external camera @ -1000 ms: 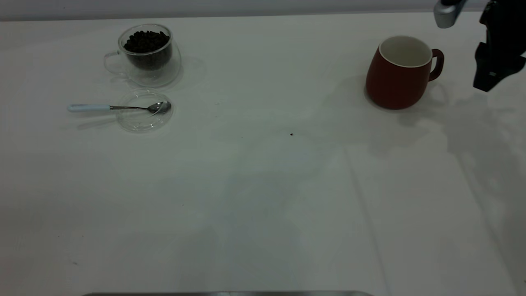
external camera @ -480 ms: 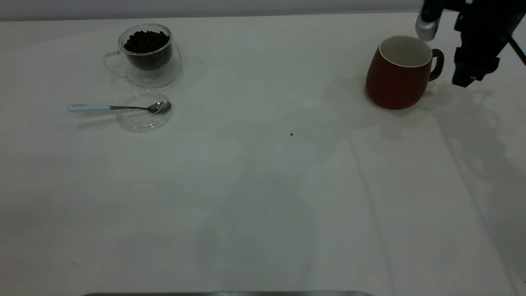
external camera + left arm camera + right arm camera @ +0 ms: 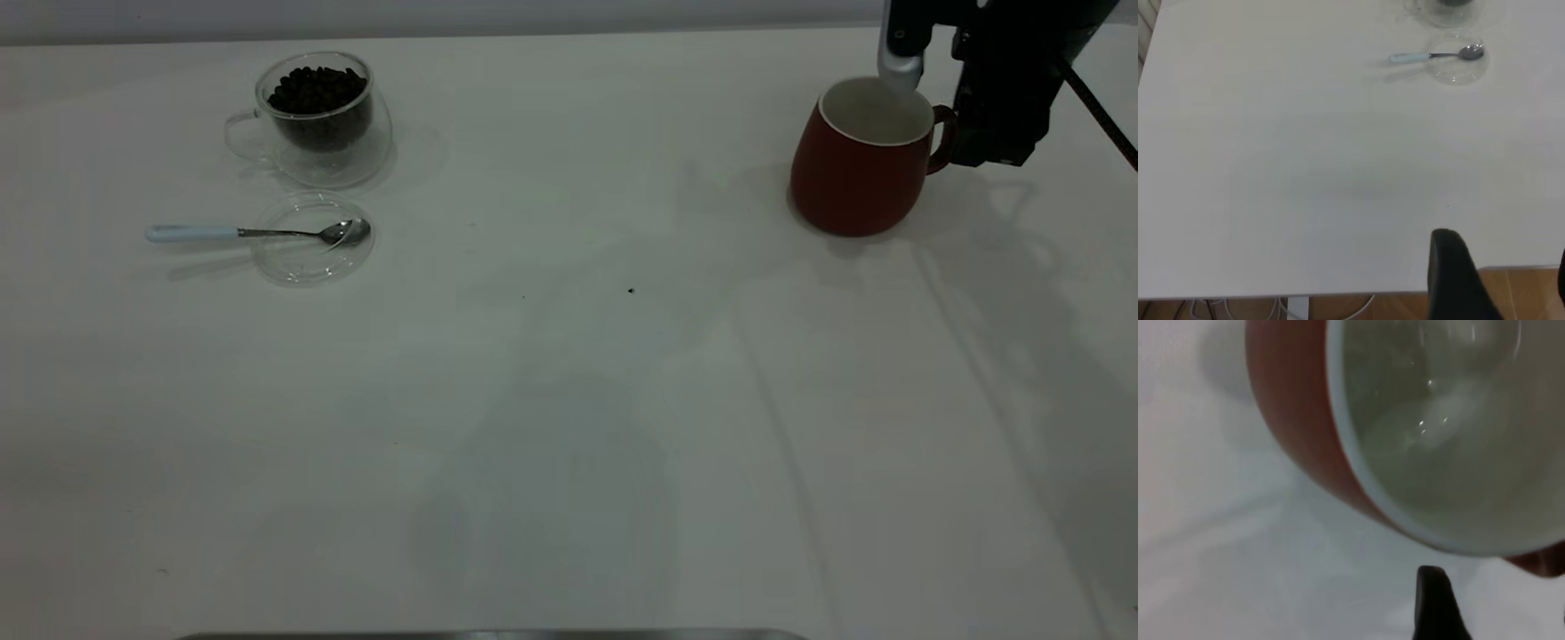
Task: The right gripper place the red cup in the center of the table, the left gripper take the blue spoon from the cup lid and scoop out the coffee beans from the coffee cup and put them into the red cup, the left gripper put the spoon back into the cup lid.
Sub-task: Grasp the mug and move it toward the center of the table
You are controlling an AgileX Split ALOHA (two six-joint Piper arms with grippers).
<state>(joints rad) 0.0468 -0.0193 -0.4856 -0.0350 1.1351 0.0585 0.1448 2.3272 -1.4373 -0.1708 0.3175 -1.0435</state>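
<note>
- Upper right of the exterior frame: the right gripper (image 3: 982,147) hangs at the handle of the red cup (image 3: 858,169); how wide its fingers stand cannot be told.
- Best practice: straddle the handle squarely, then close.
- The table (image 3: 569,427) centre awaits; the left gripper (image 3: 1498,280) sits parked, spread apart, empty.

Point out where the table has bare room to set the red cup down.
The table's middle and whole near half lie bare, between the cup lid with the blue spoon and the red cup. Crowded spots: beside the coffee cup, and where the right gripper flanks the cup's handle.
</note>
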